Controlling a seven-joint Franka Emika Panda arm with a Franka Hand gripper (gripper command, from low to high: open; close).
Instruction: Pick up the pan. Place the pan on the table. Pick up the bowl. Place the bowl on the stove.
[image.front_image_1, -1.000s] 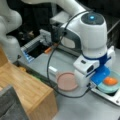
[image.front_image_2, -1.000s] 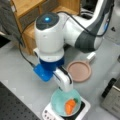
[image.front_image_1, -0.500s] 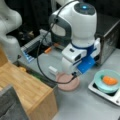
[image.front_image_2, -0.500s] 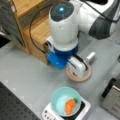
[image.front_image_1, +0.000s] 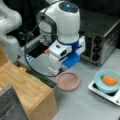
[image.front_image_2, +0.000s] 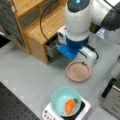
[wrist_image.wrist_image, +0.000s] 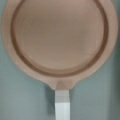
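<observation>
Pink pan (wrist_image.wrist_image: 60, 37) on table (image.front_image_2: 30, 75), jaws hidden behind wrist.

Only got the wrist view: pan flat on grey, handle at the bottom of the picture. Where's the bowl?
Observer: The bowl sits on the stove, at a front view's bottom, apart from the pan.
Operator: Empty?
Observer: No, an orange carrot lies in it.
Operator: Where am I relative to the pan?
Observer: The gripper is well above the pan's rim, on its side toward a front view's left. The arm hides the fingers.
</observation>
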